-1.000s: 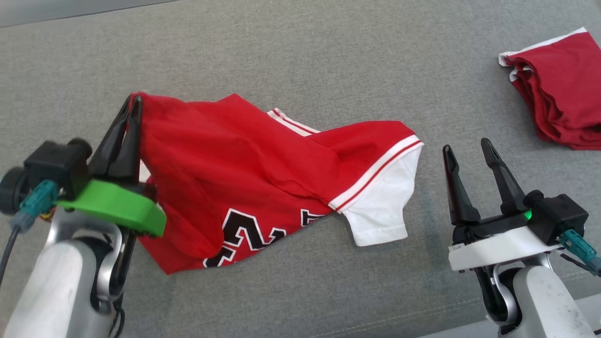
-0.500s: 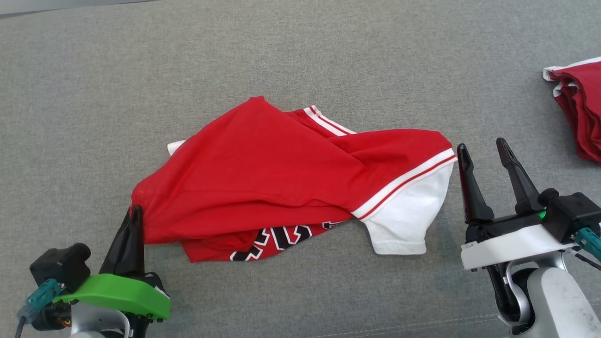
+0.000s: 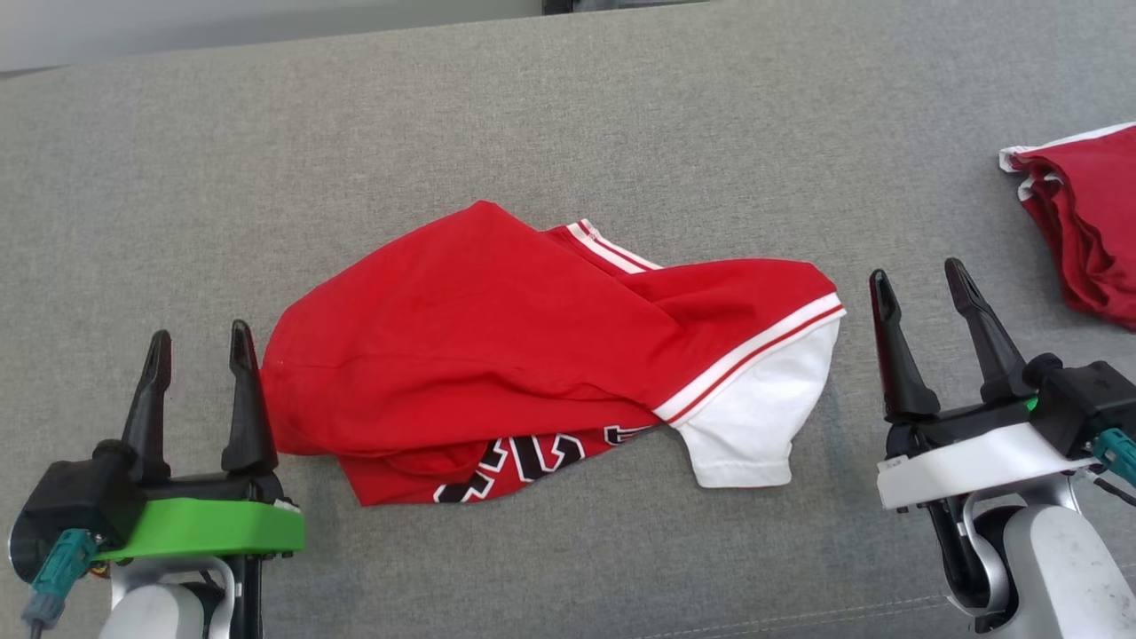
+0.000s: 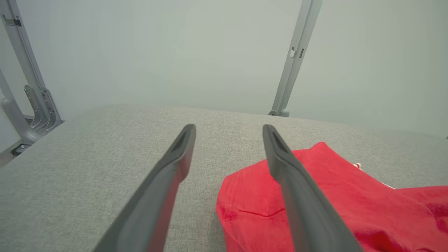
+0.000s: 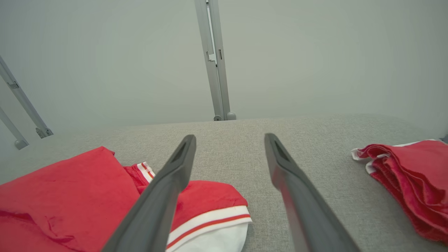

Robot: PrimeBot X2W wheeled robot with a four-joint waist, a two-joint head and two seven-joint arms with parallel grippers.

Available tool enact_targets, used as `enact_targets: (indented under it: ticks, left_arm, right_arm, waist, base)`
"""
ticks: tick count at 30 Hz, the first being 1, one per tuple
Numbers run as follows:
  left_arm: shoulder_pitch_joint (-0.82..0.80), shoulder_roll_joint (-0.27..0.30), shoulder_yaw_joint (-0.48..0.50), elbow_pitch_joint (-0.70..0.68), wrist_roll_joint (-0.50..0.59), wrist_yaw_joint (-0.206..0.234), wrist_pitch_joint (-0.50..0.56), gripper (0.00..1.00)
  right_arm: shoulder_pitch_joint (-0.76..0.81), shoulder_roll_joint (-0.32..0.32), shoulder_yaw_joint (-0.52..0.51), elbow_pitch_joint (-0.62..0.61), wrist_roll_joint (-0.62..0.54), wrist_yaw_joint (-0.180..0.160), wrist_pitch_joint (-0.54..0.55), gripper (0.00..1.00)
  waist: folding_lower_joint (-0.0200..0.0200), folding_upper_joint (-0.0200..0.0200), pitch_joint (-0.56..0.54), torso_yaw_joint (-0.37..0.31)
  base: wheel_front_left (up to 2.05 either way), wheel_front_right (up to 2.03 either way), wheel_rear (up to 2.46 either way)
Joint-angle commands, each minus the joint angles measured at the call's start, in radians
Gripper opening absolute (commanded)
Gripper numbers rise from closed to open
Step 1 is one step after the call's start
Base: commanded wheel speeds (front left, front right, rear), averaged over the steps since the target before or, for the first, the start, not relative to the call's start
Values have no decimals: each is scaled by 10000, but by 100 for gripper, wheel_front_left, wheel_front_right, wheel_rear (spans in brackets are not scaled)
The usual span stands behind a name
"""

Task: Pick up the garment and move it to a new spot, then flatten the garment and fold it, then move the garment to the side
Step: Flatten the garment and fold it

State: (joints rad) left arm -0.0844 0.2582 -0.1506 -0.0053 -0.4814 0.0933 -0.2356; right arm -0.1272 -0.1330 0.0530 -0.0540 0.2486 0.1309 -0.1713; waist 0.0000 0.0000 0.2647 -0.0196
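The garment (image 3: 497, 346) is a red jersey with a white sleeve, white-and-red trim and black-and-white lettering. It lies rumpled and partly doubled over in the middle of the grey cushion (image 3: 568, 106). My left gripper (image 3: 200, 348) stands open at its left edge, the inner finger held above the cushion beside the red cloth, nothing between the jaws. In the left wrist view the garment (image 4: 332, 203) lies beside and under the right finger. My right gripper (image 3: 919, 282) stands open just right of the white sleeve. The right wrist view shows the sleeve (image 5: 210, 238) at lower left.
A second red garment (image 3: 1083, 222), folded with white trim, lies at the cushion's far right edge, seen too in the right wrist view as a folded pile (image 5: 409, 182). Grey metal frame posts (image 5: 213, 59) rise behind the cushion against a pale wall.
My left gripper carried the garment's corner down toward the near left, laid it on the cushion, then opened and let go. The head camera shifted. The right gripper stayed open.
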Motion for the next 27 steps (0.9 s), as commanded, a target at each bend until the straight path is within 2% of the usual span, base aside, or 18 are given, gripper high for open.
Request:
enact_targets:
  ticks: [1,10,24,27]
  left_arm:
    - [-203,102,43,-114,298,75,-114,100]
    - [185,370,-160,-572,1106,393,-125,100]
    - [519,428,-267,-744,970,528,221,100]
    - [300,529,-257,-760,799,416,541,100]
  right_arm:
    - [147,-47,-37,-24,-57,-4,26,100]
    - [469,-142,-47,71,-99,-4,179,100]
    - [588,-92,-99,-74,12,-4,230,100]
    - [470,-85,-68,-111,43,-4,247,100]
  waist:
    - [0,0,-216,-93]
    - [0,0,-786,-184]
    - [0,0,-811,-104]
    - [0,0,-661,-113]
  base:
    - [0,0,0]
    - [0,0,0]
    - [0,0,0]
    - [0,0,0]
